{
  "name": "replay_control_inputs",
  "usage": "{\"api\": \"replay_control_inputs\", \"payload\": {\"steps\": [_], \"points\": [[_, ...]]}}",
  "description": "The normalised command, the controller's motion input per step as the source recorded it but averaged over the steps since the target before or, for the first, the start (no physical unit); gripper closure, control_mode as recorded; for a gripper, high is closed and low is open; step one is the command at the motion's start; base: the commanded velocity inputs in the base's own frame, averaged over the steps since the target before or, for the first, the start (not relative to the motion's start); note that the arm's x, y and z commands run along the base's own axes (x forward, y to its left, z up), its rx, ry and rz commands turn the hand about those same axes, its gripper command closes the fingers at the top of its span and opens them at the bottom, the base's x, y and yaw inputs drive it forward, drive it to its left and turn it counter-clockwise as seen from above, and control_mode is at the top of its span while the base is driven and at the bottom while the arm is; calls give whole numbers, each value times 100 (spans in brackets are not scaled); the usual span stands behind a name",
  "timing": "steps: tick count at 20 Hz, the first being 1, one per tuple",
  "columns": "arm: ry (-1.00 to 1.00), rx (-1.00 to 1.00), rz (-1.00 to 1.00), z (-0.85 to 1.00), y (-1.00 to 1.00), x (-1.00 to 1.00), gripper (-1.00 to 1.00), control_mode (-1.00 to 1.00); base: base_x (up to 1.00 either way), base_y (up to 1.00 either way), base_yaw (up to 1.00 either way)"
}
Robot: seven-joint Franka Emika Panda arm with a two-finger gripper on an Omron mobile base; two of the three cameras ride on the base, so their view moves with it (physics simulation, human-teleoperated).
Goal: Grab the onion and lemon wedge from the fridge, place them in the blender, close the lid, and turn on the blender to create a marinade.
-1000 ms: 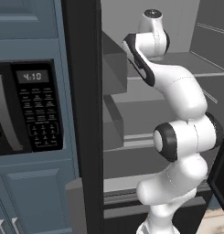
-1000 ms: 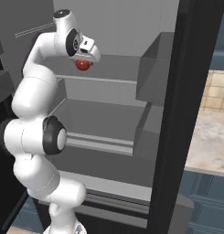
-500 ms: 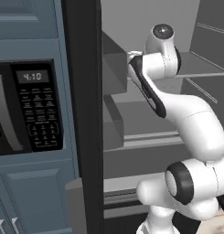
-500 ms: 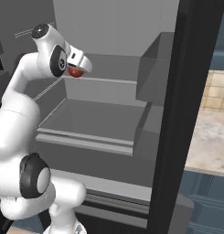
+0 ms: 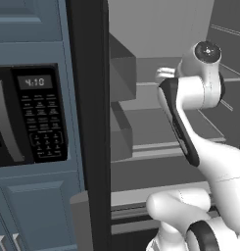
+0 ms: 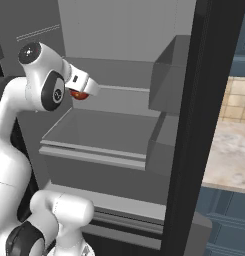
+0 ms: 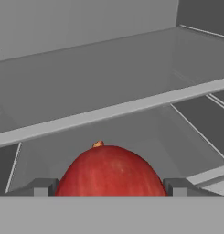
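Even, diffuse rendered light with soft, faint shading inside the grey fridge [image 6: 114,130], a mild sheen on the onion [image 7: 109,171], no glare or edge distortion, and slight softness throughout (coarse pixel stepping on edges).

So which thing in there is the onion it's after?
Look into the open fridge, with its plain grey shelves, beside the black microwave. In the air, right at the tip of the white arm, is the onion, gripped between the two fingers of the claw. It is a glossy red ball with a small tan tip, the one spot of colour against the grey.
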Motion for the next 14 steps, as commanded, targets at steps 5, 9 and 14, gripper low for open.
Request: {"api": "replay_control_inputs", "payload": {"steps": [5, 9, 14], "points": [[0, 0, 4, -20, -1, -99, 100, -100, 0, 0, 0], [0, 0, 8, -40, 0, -76, 100, -100, 0, 0, 0], [0, 1, 11, -13, 0, -10, 100, -100, 0, 0, 0]]}}
